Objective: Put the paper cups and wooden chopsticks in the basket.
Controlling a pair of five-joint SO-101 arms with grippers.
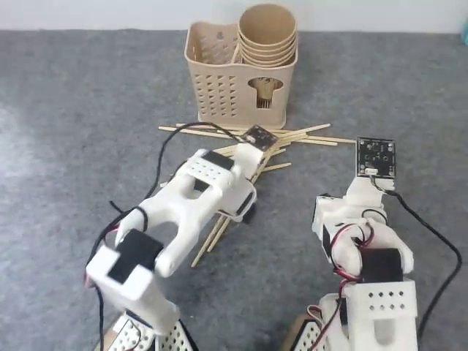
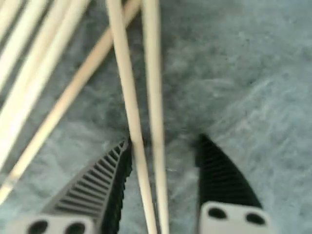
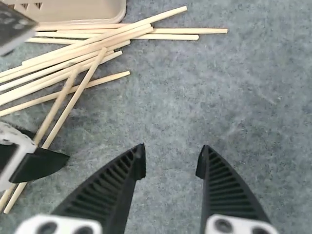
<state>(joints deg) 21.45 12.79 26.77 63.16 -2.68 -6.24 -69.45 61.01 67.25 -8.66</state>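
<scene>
Left pincer (image 2: pixel 165 141) spread apart, straddling two wooden chopsticks (image 2: pixel 129 112) lying on the grey bench (image 3: pixel 234 87), right pincer (image 3: pixel 172 147) parted, gripping nothing, paper cups (image 1: pixel 268 33) stacked inside the basket (image 1: pixel 219 80)

It looked like a robotics lab bench: a grey felt mat (image 1: pixel 66 146), bare-wired arms (image 1: pixel 183 205) at six o'clock, a pale wall (image 1: pixel 110 13) at twelve.

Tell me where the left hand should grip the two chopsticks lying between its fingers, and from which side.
Grip the two chopsticks across their thin shafts, coming straight down from above. They lie flat on the carpet, nearly side by side, lengthwise between the open fingers of the left hand, so closing should pinch both.
</scene>
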